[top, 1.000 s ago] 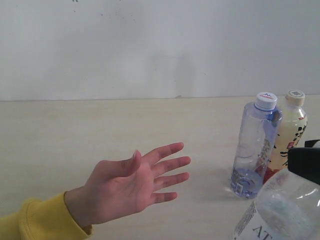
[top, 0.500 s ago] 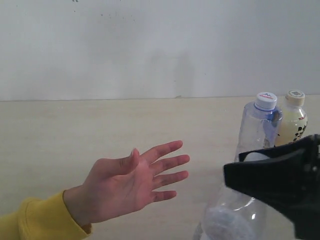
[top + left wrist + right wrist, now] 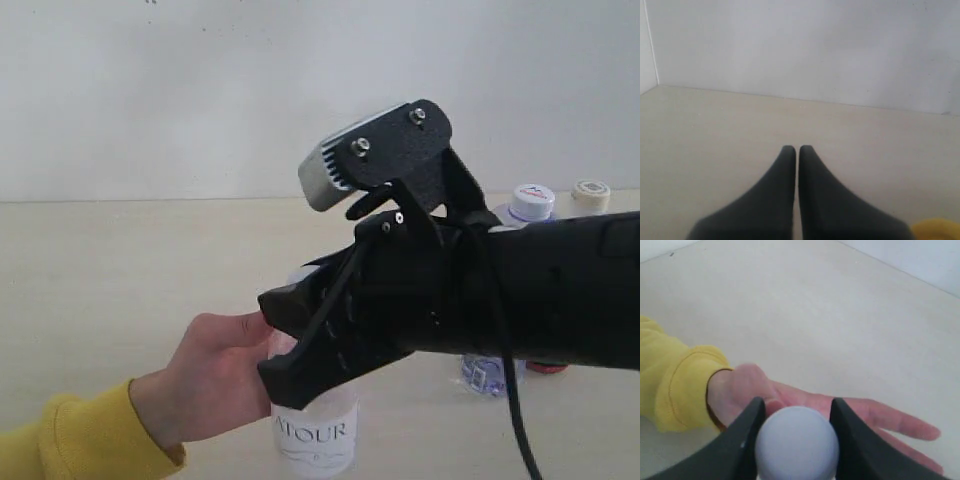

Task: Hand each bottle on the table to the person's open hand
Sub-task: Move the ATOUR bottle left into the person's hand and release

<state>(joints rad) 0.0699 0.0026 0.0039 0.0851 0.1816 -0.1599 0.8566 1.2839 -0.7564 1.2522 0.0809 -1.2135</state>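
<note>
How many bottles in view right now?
3. The labelled clear bottle is gripped by the right tool at the hand. The blue bottle and yellow bottle stand on the table at right, mostly hidden behind the arm.

Matt black plastic is shown by the right gripper point(image 3: 796, 412), clear glossy plastic by the labelled bottle point(image 3: 312, 432), knit cloth by the sleeve point(image 3: 70, 440).

Arm point(image 3: 545, 290) hides blue bottle point(image 3: 531, 203), yellow bottle point(image 3: 590, 194) — mostly.

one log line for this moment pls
right gripper: shut on clear labelled bottle, at person's open hand | left gripper: shut, empty | on table: blue-tinted bottle, pale yellow bottle
</note>
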